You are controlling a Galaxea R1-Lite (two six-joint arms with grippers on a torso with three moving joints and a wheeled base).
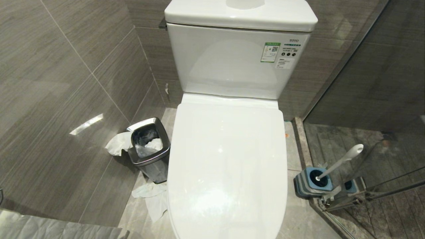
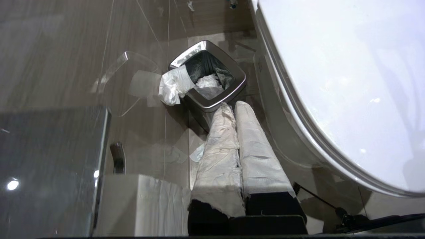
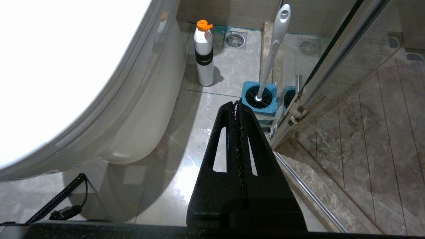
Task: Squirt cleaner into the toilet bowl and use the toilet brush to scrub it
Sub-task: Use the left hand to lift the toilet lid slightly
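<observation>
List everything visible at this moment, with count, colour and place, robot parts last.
toilet: one, white, centre, lid shut
toilet brush: one, white handle, black head, standing in holder
holder: one, blue-grey, floor right of toilet, by glass door
bottle: one, white with orange cap, floor beside toilet base
bin: one, steel, black liner, left of toilet
tissue: several, white, in and around bin
left gripper: white-wrapped, shut, empty, near bin
right gripper: black, shut, empty, near brush holder

the closed lid [image 1: 227, 166] hides the toilet bowl; the toilet brush [image 1: 338, 163] head sits sunk in its holder [image 1: 312, 182].
</observation>
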